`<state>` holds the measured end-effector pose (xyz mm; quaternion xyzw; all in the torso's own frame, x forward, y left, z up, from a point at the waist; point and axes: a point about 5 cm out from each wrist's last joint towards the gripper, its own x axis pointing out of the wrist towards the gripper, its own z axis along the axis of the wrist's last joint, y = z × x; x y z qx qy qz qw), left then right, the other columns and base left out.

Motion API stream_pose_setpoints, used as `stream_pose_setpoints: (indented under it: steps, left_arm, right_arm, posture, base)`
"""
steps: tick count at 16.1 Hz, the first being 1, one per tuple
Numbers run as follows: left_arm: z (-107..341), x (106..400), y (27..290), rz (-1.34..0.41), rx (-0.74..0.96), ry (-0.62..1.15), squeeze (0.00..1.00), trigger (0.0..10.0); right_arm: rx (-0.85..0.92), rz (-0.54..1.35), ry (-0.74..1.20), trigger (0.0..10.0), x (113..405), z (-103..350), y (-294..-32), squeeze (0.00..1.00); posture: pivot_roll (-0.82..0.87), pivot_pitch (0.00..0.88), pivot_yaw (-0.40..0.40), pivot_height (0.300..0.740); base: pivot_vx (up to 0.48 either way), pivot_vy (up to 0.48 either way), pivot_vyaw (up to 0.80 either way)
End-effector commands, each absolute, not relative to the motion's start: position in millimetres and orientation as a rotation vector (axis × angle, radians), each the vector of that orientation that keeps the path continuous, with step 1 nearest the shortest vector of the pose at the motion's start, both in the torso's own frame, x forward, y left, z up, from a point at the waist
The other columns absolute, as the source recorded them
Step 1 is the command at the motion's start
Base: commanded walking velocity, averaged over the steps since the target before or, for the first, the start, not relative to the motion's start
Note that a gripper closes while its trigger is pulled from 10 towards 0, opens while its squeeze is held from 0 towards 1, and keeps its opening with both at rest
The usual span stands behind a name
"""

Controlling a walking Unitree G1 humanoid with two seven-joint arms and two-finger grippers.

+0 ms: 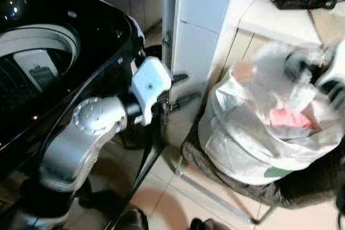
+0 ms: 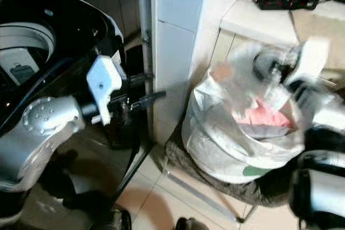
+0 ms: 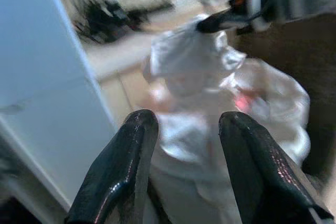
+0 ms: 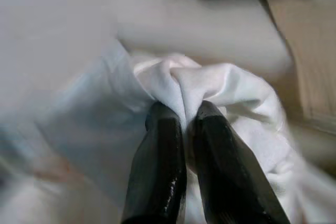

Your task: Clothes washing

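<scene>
Nearest you in the left eye view, the silver left arm bends across the lower left, its left tool (image 1: 180, 90) mid-frame with fingers apart and empty, pointing at the white pillar (image 1: 202, 41). The washing machine (image 1: 48, 57) lies open at upper left; the white laundry bag (image 1: 259, 133) sits at right.

In the left wrist view, that bag is ahead, between the spread fingers (image 3: 131, 150).

In the right wrist view, the right tool (image 4: 184, 124) is clamped on a white garment (image 4: 220, 93). You're mid-pickup, I judge; next, lift it clear and swing to the drum.
</scene>
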<state>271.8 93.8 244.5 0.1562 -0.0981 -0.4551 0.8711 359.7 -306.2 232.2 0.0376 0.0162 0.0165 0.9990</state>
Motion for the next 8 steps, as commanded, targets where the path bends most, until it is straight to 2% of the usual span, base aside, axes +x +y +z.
stream_pose_setpoints:
  steps: [1,2,4,5,6,8]
  left_arm:
    - [258,276,91,-0.909,0.325,-0.284,0.00,10.0]
    - [258,276,91,-0.909,0.325,-0.284,0.00,10.0]
    - [270,281,87,-0.883,0.291,-0.338,0.00,10.0]
    - [280,286,80,-0.884,0.202,-0.365,1.00,10.0]
    - [285,288,75,-0.898,0.152,-0.383,1.00,10.0]
    - [287,288,70,-0.922,0.131,-0.395,1.00,10.0]
  right_arm:
    - [0.116,0.216,-0.083,0.0,356,274,-288,0.00]
    - [0.116,0.216,-0.083,0.0,356,274,-288,0.00]
    - [0.157,0.429,-0.170,0.0,346,303,-262,0.00]
    - [0.208,0.662,-0.237,0.0,330,323,-230,0.00]
    - [0.240,0.798,-0.261,0.0,320,327,-209,0.00]
    - [0.265,0.884,-0.260,0.0,315,324,-196,0.00]
  posture:
    - [0.00,0.000,-0.070,0.740]
    - [0.00,0.000,-0.070,0.740]
    - [-0.01,0.000,-0.068,0.740]
    - [-0.01,0.000,-0.070,0.740]
    - [-0.01,0.000,-0.072,0.740]
    - [-0.01,0.000,-0.072,0.740]
  base:
    - [0.000,0.000,0.00]
    - [0.000,0.000,0.00]
    - [0.000,0.000,0.00]
    - [0.000,0.000,0.00]
    - [0.000,0.000,0.00]
    - [0.000,0.000,0.00]
